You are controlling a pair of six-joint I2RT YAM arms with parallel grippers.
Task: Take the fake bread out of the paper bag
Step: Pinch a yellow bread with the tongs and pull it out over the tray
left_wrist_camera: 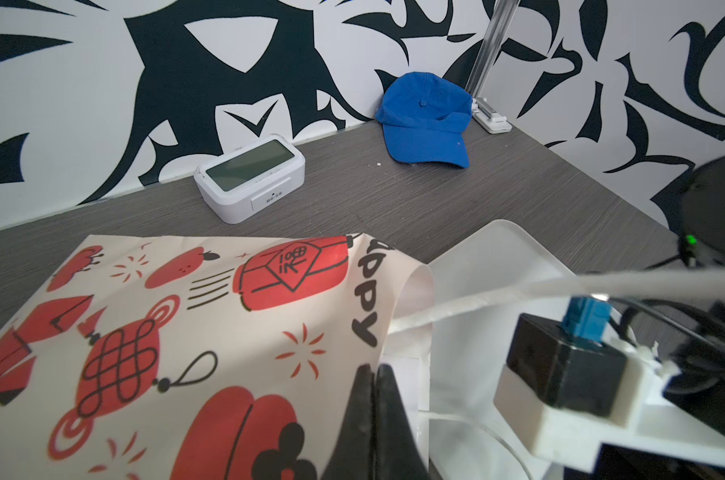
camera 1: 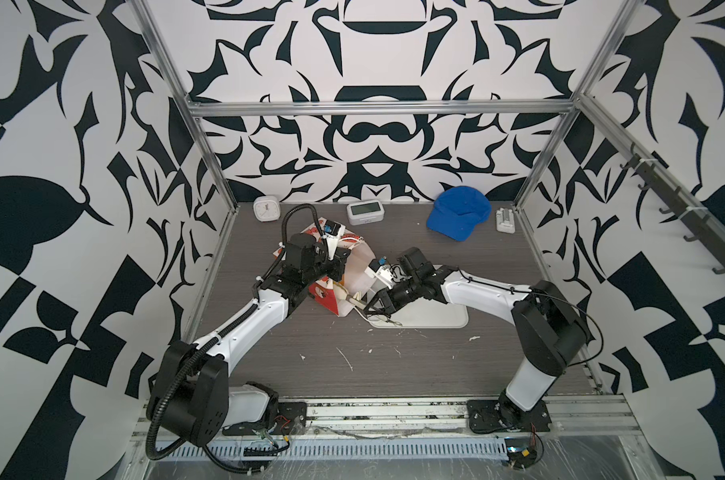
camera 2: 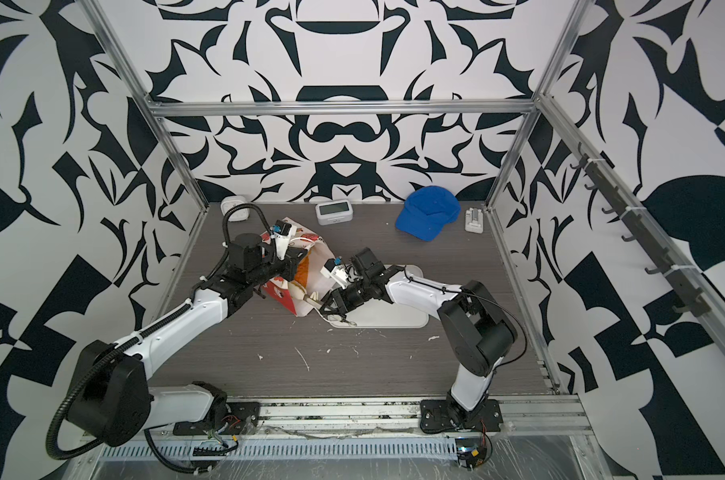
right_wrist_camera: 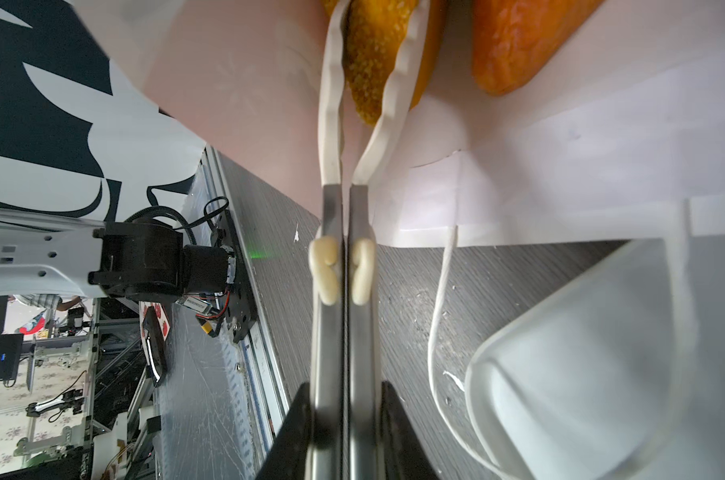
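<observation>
So the grey worktop point(camera 1: 394, 365) is pretty scuffed, with white flecks toward the front edge. Biggest thing on it is the paper bag point(camera 1: 356, 266), tipped over on its side left of the middle, mouth facing the right edge, red cartoon prints on the outside and plain white inside. The left gripper point(left_wrist_camera: 371, 374) has its fingers pressed together on the bag's upper rim, pinching the paper. Right next to the bag's mouth there's a white tray point(camera 1: 435, 316), lying flat around the middle of the worktop. A blue cap point(camera 1: 458, 212) sits near the back right corner, a white digital clock point(camera 1: 362, 212) at the middle of the back edge, and a small square clock with a round face point(camera 1: 266, 208) in the back left corner. The right gripper point(right_wrist_camera: 344, 395) is clamped on a pair of tongs point(right_wrist_camera: 331, 216), metal arms squeezed nearly together, white tips reaching into the bag. The fake bread point(camera 2: 302, 270) is inside the bag: the tong tips are closed around a seeded golden piece point(right_wrist_camera: 373, 54), and a darker orange piece point(right_wrist_camera: 518, 41) lies just beside it on the white inner wall. One cord handle point(right_wrist_camera: 435, 332) trails loose on the worktop between tongs and tray
</observation>
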